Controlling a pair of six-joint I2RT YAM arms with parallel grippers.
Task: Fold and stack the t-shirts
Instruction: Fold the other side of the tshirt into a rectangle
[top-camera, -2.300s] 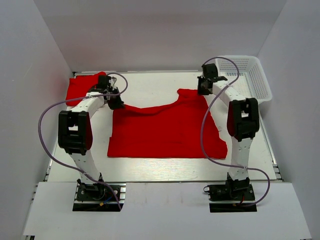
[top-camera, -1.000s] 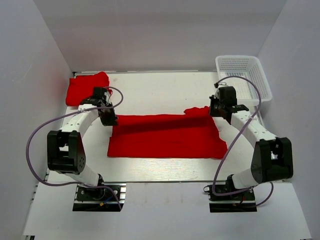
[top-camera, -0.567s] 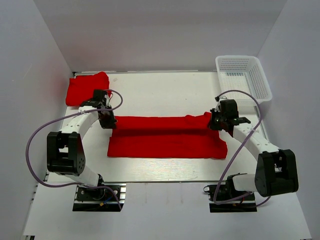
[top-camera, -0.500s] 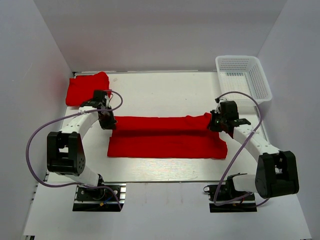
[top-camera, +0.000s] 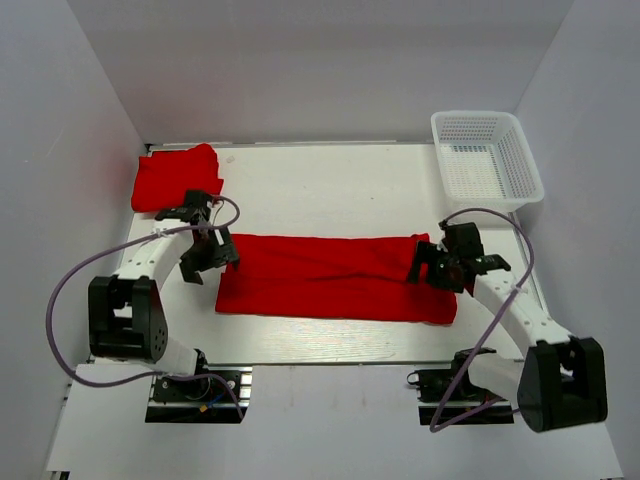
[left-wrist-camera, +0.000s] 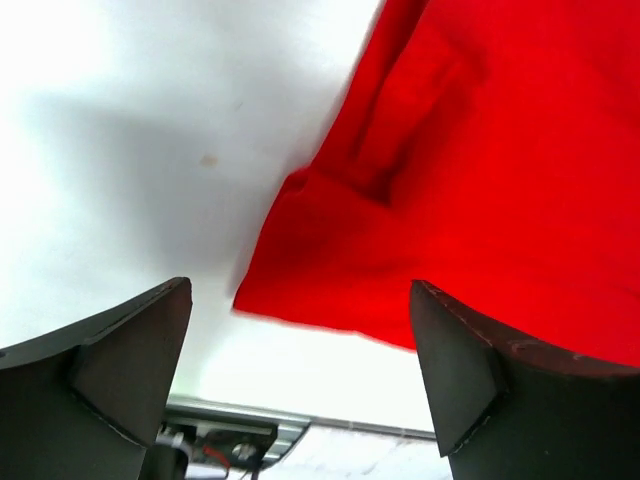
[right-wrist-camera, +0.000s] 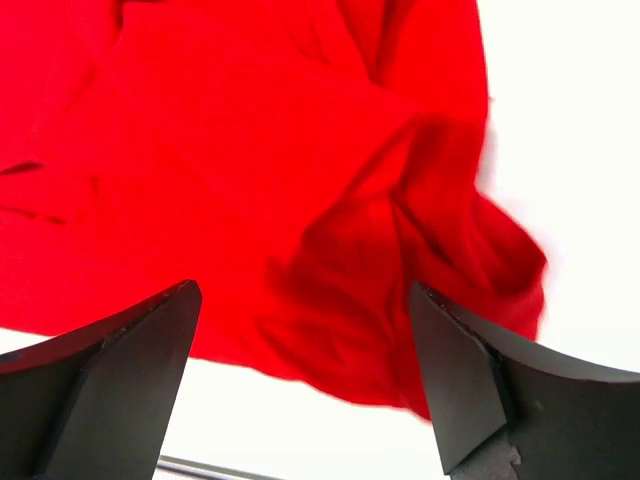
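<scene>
A red t-shirt (top-camera: 330, 278) lies folded into a long band across the middle of the table. My left gripper (top-camera: 205, 258) hovers open over the band's left end, where the wrist view shows the shirt's corner (left-wrist-camera: 480, 180) between and beyond the wide-spread fingers (left-wrist-camera: 110, 380). My right gripper (top-camera: 432, 268) stands open over the right end. There the cloth (right-wrist-camera: 250, 150) is bunched in rumpled folds, and nothing is pinched between the fingers (right-wrist-camera: 470, 390). A second red t-shirt (top-camera: 175, 176) lies folded at the back left.
A white mesh basket (top-camera: 520, 170) stands at the back right corner. White walls close in the table on three sides. Bare tabletop (top-camera: 330, 190) lies behind the band, and a strip (top-camera: 330, 340) runs in front of it.
Both grippers carried the shirt's far edge toward the near side, folding it over, then opened and let go. The shirt now lies as a narrower band.
</scene>
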